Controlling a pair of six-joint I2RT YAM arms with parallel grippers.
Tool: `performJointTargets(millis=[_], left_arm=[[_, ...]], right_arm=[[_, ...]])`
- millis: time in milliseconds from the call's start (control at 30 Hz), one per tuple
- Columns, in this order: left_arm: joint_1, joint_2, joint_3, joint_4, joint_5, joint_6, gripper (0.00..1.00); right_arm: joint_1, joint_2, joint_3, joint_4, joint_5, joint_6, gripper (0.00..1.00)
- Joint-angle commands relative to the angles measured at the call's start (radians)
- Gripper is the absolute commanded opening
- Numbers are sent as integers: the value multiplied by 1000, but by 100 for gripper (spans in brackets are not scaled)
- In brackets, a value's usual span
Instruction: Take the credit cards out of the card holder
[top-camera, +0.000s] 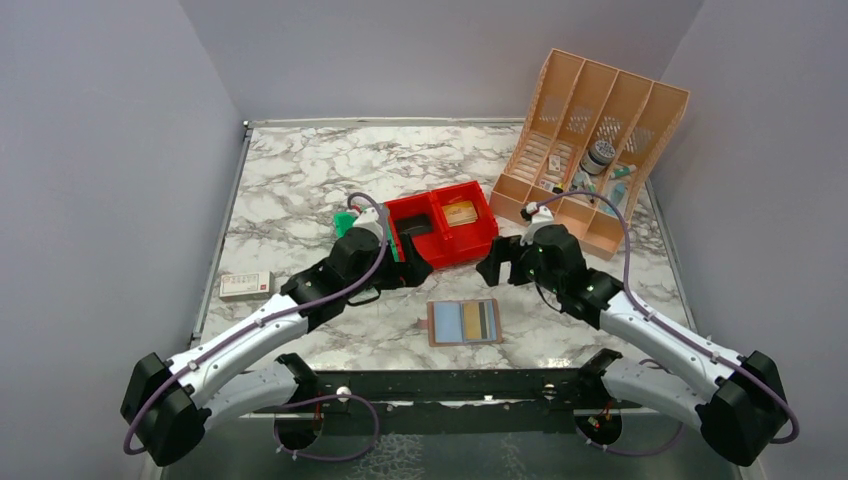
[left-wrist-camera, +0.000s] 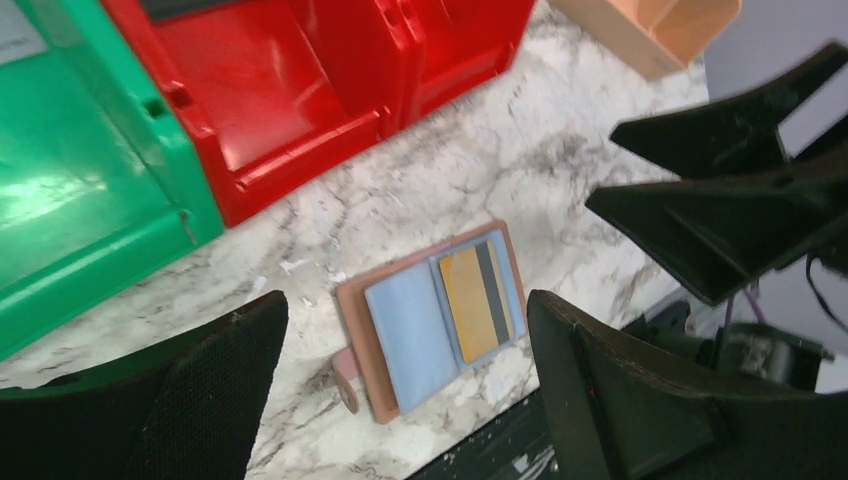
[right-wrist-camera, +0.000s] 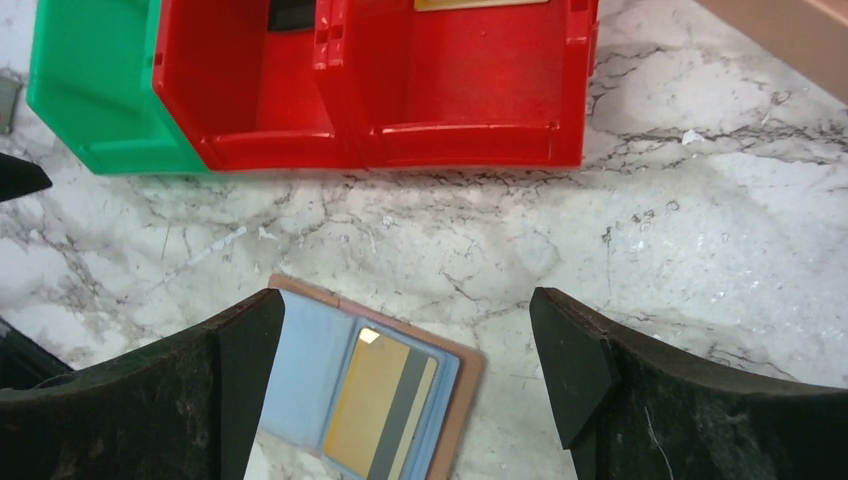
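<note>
A white marble-patterned table (top-camera: 300, 180) fills the floor of a plain grey-walled booth, and the red bin (top-camera: 443, 228) at its middle is the handiest thing to steer by. Just in front of the red bin, towards the arms, the card holder (top-camera: 464, 323) lies opened flat with its clear pockets facing up, presumably so the cards can be reached from above. A yellow-gold card (left-wrist-camera: 470, 305) with a dark stripe sits tucked in the pocket on the right-hand half. The other pocket looks empty, and I cannot tell whether a second card hides behind the first. The left gripper (top-camera: 408, 272) hangs at the red bin's front left corner and the right gripper (top-camera: 497, 264) at its front right corner. Both have their fingers spread wide with nothing between them, each a little short of the card holder, which looks to me like the start of a reach, with no card drawn out yet. A green bin (top-camera: 345, 222) presses against the red bin's left side, and a peach file organizer (top-camera: 590, 130) stands behind and to its right, leaning back, with small oddments in its slots. Well to the left of the red bin lies a small white and red box (top-camera: 246, 285); its printing is too small to read, and I can make out no lettering on the card either.
</note>
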Motion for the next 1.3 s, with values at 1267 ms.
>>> performJointTargets(millis=[1267], left_arm=[[-248,80,-162,312,65,27,70]], right_arm=[[3,44,-119,-64,-228,215,57]])
